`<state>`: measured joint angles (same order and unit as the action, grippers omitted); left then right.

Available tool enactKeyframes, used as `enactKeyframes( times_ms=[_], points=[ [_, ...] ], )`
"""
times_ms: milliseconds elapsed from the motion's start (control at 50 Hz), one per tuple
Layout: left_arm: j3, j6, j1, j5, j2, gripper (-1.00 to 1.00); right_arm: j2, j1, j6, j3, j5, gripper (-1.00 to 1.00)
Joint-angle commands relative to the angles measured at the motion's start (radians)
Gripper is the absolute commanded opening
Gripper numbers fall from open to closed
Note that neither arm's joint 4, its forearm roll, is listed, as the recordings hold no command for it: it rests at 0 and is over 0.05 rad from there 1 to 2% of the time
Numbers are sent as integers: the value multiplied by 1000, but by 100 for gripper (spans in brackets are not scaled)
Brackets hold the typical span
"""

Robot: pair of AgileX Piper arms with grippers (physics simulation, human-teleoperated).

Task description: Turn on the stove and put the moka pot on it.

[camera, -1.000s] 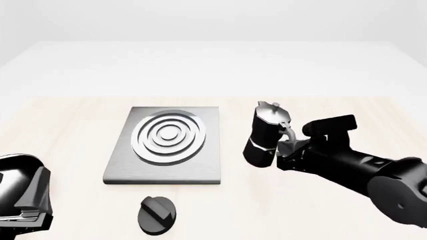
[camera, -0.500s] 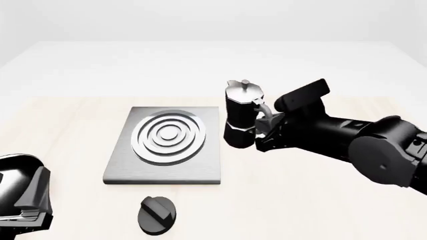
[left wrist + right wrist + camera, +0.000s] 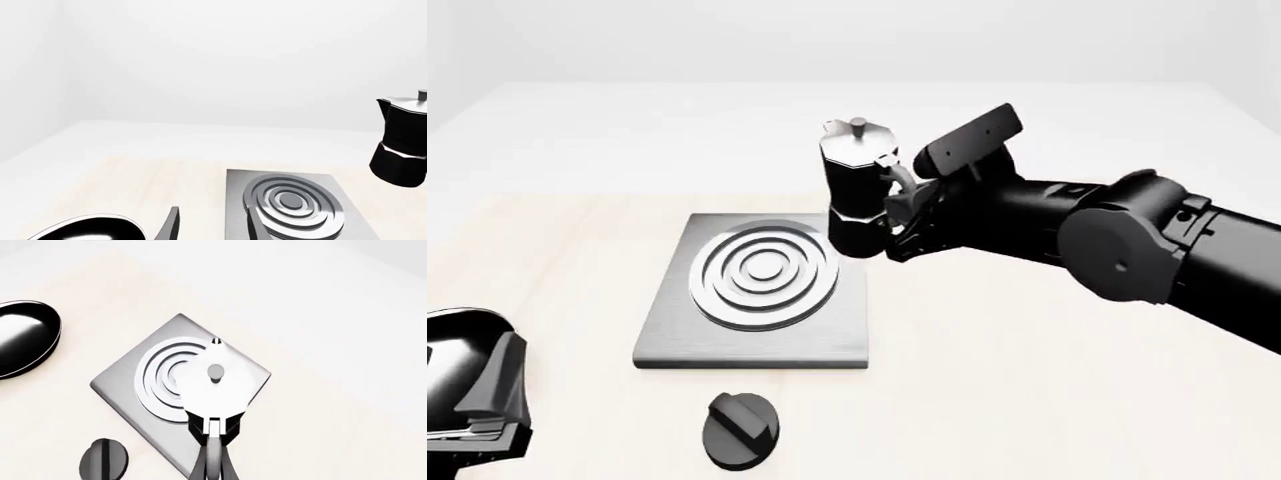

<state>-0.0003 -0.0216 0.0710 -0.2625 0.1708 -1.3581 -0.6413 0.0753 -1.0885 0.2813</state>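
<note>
My right tool (image 3: 897, 205) was clamped on the moka pot (image 3: 857, 190) by its handle, holding it upright in the air over the far right corner of the stove (image 3: 761, 290). The knob (image 3: 742, 429) sat on the surface near the stove's near edge. I could not tell my left tool's (image 3: 474, 400) opening.

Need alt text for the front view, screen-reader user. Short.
The right gripper holds the moka pot by its handle in the air, over the far right corner of the stove. The round black knob lies on the table nearer the camera than the slab; the left gripper sits at the lower left edge.
</note>
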Motion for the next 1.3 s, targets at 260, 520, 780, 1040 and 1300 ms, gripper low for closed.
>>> enactKeyframes(
  times_ms=[260, 520, 780, 1040, 1300],
  points=[
    [0, -7, 2, -23, 29, 100, -157, -74, 5, -143, -55, -100],
    [0, -13, 5, -42, 55, 100, -260, -89, 13, -235, -65, -100],
    [0, -20, 7, -57, 73, 100, -346, -106, 21, -312, -63, -100],
    [0, -22, 5, -78, 102, 100, -439, -113, 21, -360, -94, -100],
    [-1, -22, 5, -117, 154, 100, -541, -92, 19, -428, -106, -100]
  ],
)
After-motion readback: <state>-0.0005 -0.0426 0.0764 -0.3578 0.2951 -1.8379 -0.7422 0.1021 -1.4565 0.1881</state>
